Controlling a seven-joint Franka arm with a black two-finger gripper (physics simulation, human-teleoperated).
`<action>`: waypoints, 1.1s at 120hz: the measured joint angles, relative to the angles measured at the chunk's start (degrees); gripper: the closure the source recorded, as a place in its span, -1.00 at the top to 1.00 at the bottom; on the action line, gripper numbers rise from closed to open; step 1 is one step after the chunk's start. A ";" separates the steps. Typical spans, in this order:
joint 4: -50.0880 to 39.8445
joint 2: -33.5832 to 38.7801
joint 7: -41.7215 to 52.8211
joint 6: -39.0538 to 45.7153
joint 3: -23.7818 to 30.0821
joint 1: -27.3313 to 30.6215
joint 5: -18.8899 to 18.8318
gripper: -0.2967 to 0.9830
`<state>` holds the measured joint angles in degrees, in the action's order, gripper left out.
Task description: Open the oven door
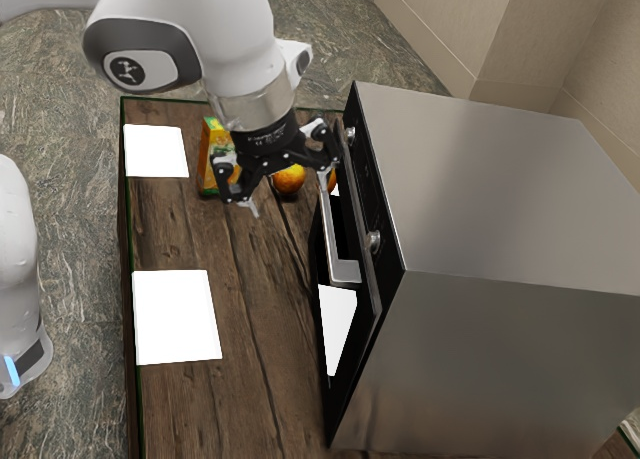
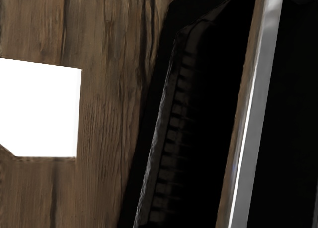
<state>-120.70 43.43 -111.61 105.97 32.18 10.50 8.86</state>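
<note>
The gripper [image 1: 288, 187] hangs open above the table, its fingers wide apart. One finger is close to the upper end of the oven door's handle [image 1: 344, 271]; whether they touch I cannot tell. The steel oven [image 1: 500, 189] stands with its black front toward the arm. Below the knobs, the dark door [image 1: 323, 264] is seen at a steep angle, and I cannot tell if it is slightly ajar. In the wrist view, the handle [image 2: 254, 109] runs as a long grey bar beside the dark oven front [image 2: 293, 114].
An orange fruit [image 1: 289, 180] and a green-and-orange carton [image 1: 208, 159] stand on the wooden table [image 1: 250, 399] behind the gripper. Two white squares [image 1: 156, 151] [image 1: 177, 316] lie toward the exterior view's left. Two knobs [image 1: 350, 135] [image 1: 374, 240] stick out from the oven's front.
</note>
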 joint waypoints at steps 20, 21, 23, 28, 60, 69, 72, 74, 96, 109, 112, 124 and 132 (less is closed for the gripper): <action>-1.57 -0.37 3.05 1.19 0.00 1.40 1.83 0.53; -1.57 -0.43 3.18 1.25 0.00 1.52 1.87 0.53; -1.56 -0.54 3.44 1.37 0.00 1.78 1.94 0.53; -1.45 -0.89 4.06 1.78 0.04 2.55 2.03 0.53; -1.46 -2.85 7.15 4.82 2.87 6.01 2.54 0.53; -1.90 -3.48 7.80 5.31 2.98 6.72 2.99 0.53; -2.30 -3.56 8.00 5.45 2.99 6.94 3.31 0.53; -2.59 -3.60 8.13 5.55 2.99 7.05 3.50 0.53; -4.39 -4.42 9.34 6.69 3.07 7.87 5.41 0.53; -4.53 -4.66 9.90 7.32 3.11 8.10 5.85 0.53; -4.70 -4.66 10.02 7.45 3.13 8.13 6.09 0.53; -6.71 -4.19 10.43 8.27 3.18 8.13 7.15 0.52; -8.86 -2.46 10.68 8.94 3.98 8.71 8.58 0.52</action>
<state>-129.56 40.97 -100.93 114.91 36.16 19.21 17.44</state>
